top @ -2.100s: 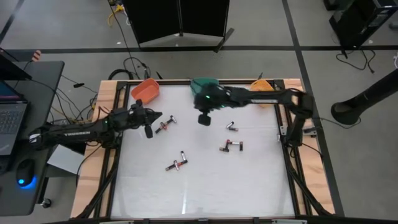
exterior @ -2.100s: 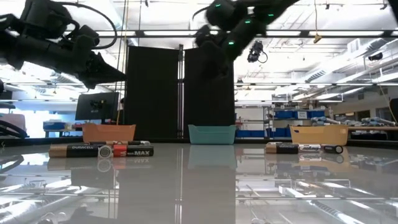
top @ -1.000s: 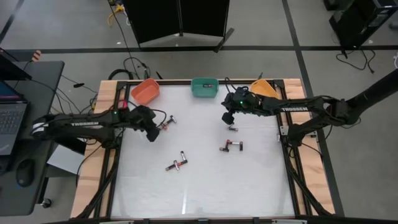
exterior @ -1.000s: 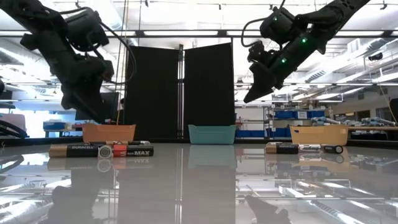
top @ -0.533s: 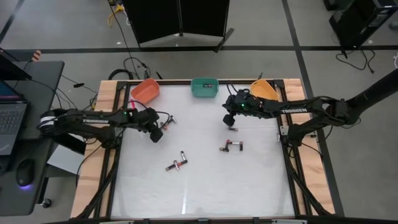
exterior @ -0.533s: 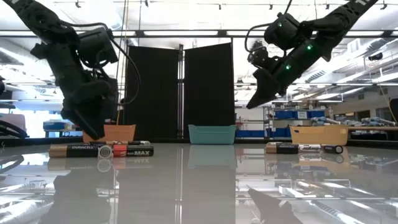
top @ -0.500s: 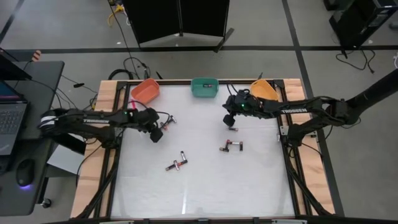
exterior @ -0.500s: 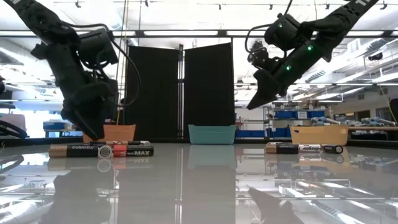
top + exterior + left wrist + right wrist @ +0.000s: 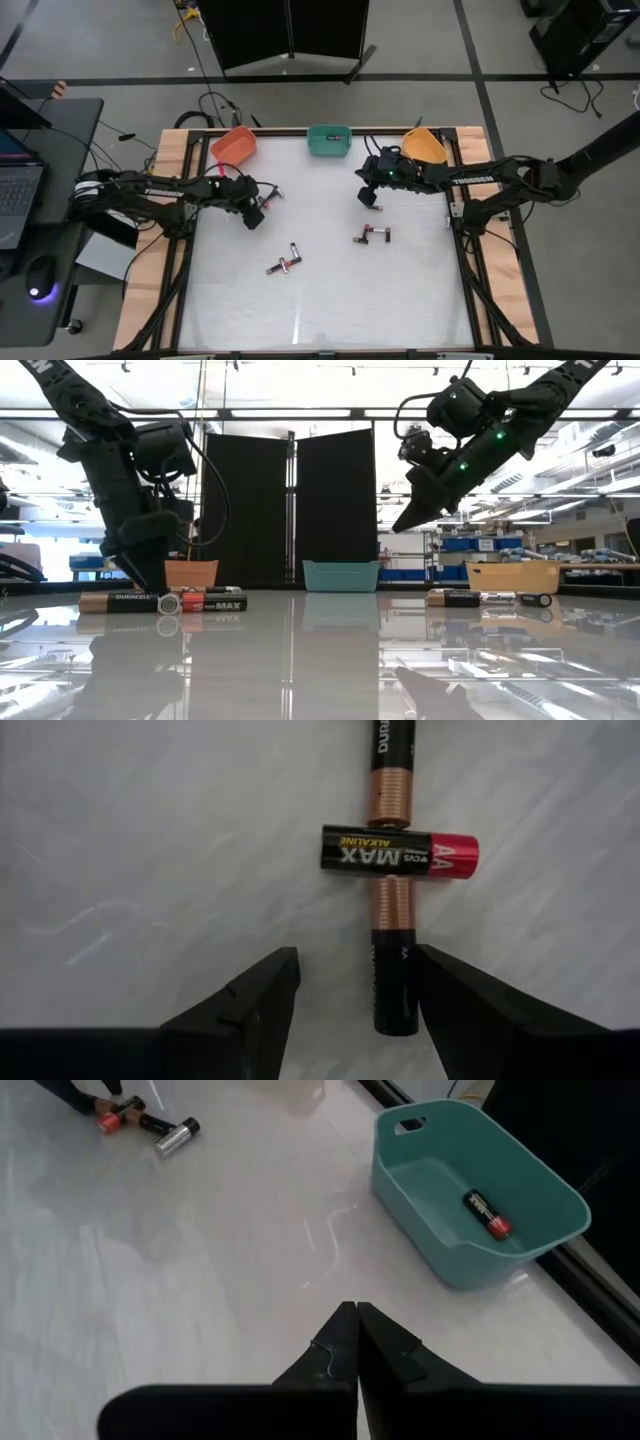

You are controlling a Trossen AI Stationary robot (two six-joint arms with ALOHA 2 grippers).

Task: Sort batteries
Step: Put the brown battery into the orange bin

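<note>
Three batteries (image 9: 265, 199) lie on the white table at its left. In the left wrist view a red-and-black battery (image 9: 400, 851) lies across the spot where two black-and-copper batteries (image 9: 393, 990) meet end to end. My left gripper (image 9: 355, 975) is open and points steeply down just short of them; the nearer black-and-copper battery lies between its fingers, close to one of them. My right gripper (image 9: 355, 1320) is shut and empty, raised over the table's far right part (image 9: 367, 197). One red-and-black battery (image 9: 487, 1215) lies in the teal bin (image 9: 530, 1230).
More batteries lie at the table's middle right (image 9: 372, 235) and near its centre (image 9: 285, 265). The orange bin (image 9: 233, 146), the teal bin (image 9: 329, 139) and the yellow bin (image 9: 424, 144) stand along the far edge. The near third of the table is bare.
My left gripper has sunk toward the batteries at the table's left and tipped more steeply down, and has opened. No battery has moved.
</note>
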